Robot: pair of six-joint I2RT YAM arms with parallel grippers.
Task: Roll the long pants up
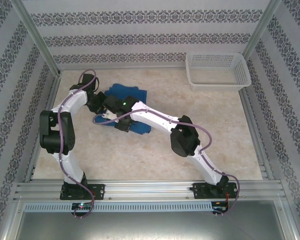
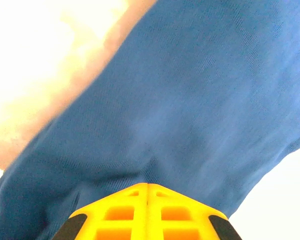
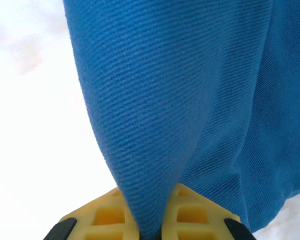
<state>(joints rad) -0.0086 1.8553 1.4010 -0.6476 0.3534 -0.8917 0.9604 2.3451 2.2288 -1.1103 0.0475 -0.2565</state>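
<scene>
Royal-blue cloth, the long pants [image 1: 129,94], lies bunched on the far left part of the bench [image 1: 215,117], well apart from the white mesh basket [image 1: 217,70] in the far right corner. In the top view both arms reach over the bundle, the left from its left side and the right across its near edge, hiding much of it.

The left gripper [image 2: 147,189] is clenched. Its yellow pads meet at the tips, where the cloth [image 2: 190,100] puckers into small creases against them. The right gripper [image 3: 150,197] is grasping the long pants, with a raised fold of the ribbed fabric [image 3: 165,75] running down between its two yellow pads. The pale bench shows on the left of that view.
</scene>
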